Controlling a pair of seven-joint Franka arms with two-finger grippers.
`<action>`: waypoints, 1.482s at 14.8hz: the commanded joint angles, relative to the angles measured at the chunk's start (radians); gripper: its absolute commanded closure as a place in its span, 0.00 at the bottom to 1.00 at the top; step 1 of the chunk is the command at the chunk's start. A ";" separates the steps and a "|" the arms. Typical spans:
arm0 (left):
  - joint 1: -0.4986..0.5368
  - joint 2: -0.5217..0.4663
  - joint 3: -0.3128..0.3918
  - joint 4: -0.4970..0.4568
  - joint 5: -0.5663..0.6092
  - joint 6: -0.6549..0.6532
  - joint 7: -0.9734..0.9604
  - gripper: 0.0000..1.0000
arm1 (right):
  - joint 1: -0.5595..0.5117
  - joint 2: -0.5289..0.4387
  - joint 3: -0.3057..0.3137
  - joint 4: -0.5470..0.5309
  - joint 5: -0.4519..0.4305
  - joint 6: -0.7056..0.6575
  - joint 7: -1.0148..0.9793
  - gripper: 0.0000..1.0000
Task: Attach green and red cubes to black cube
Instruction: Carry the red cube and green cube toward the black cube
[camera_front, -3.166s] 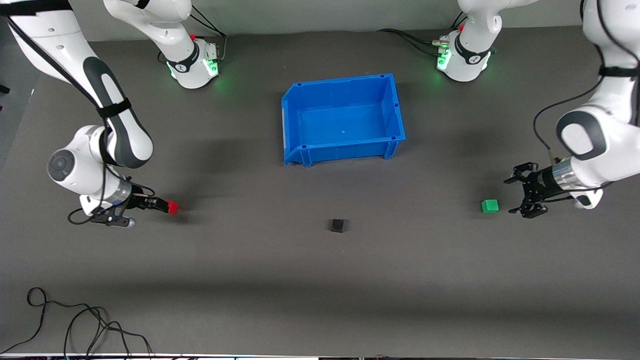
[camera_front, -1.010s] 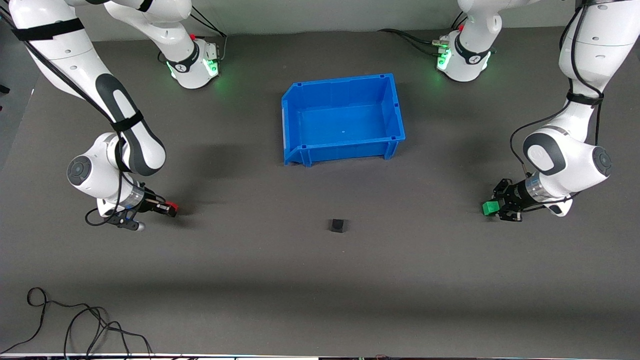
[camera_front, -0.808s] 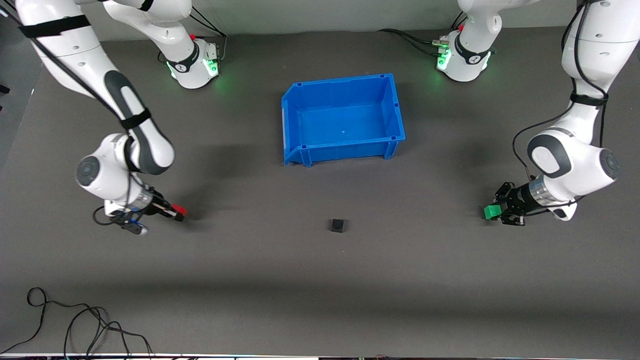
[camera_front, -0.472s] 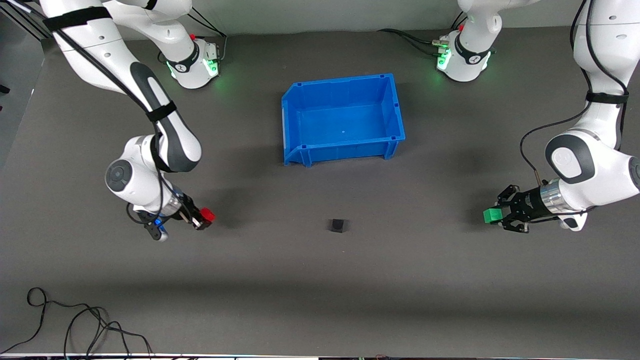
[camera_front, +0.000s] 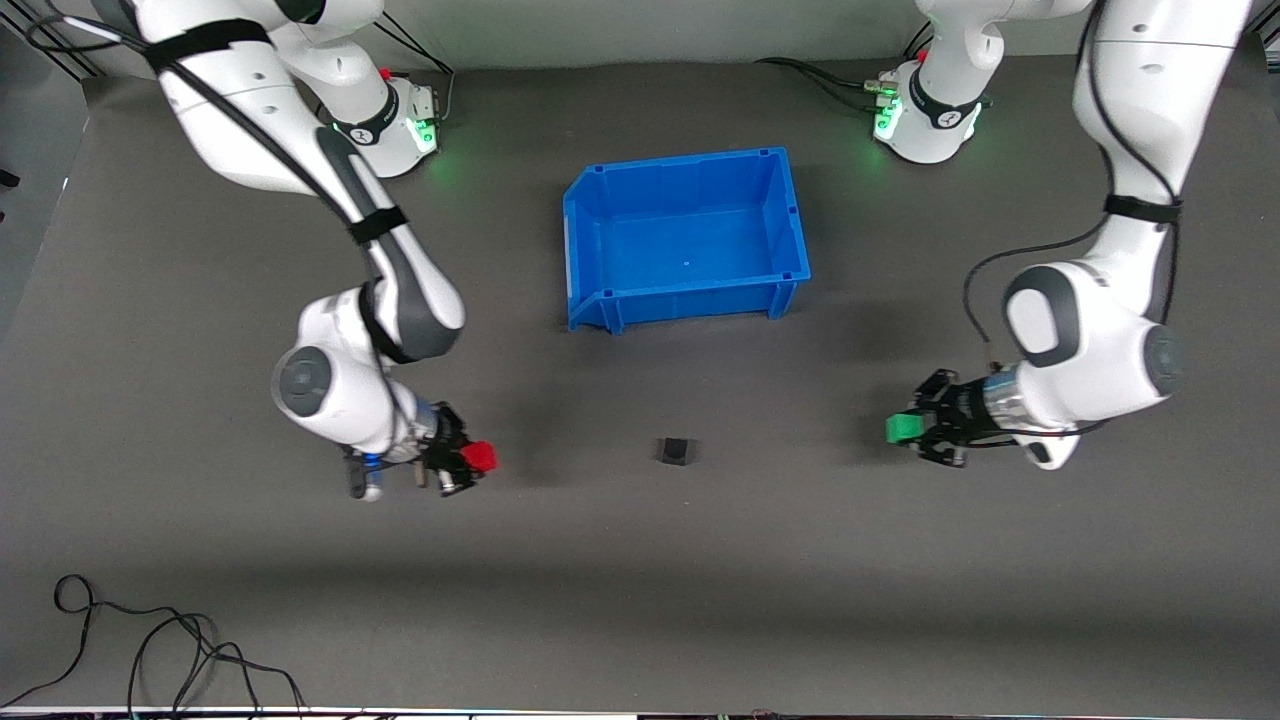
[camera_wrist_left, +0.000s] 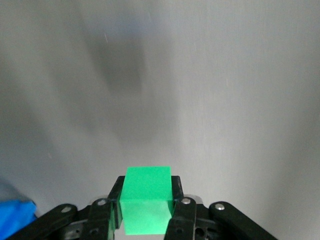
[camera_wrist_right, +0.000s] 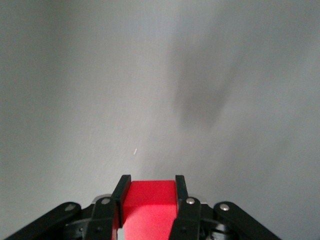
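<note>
The gray table (camera_front: 640, 600) carries a blue bin (camera_front: 590, 250), empty, at the 12 o'clock end of the work area near the robots' bases. The left gripper (camera_front: 915, 430), coming from the left arm's end of the table, is clamped on the green cube (camera_front: 901, 429), which sits squarely between its fingers (camera_wrist_left: 177, 200) in the left wrist view. The right gripper (camera_front: 470, 462), coming from the right arm's end, is likewise closed on the red cube (camera_front: 481, 457). The black cube (camera_front: 677, 451) rests alone on the table, nearer the front camera than the bin; seen from it, the red cube lies at 9 o'clock and the green cube at 3 o'clock, both well apart from it. The step in hand appears to be the carry toward the black cube. Done well, each held cube arrives low and level, faces parallel to the black cube's sides, the two closing together so that it is not pushed aside.
</note>
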 joint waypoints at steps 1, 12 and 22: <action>-0.096 0.059 0.015 0.087 0.000 0.035 -0.132 0.78 | 0.066 0.108 -0.013 0.165 0.002 -0.076 0.159 1.00; -0.398 0.274 0.027 0.205 0.011 0.322 -0.407 0.77 | 0.241 0.341 -0.014 0.427 -0.185 -0.125 0.633 1.00; -0.475 0.381 0.064 0.302 0.011 0.407 -0.476 0.77 | 0.265 0.469 -0.013 0.616 -0.185 -0.128 0.770 1.00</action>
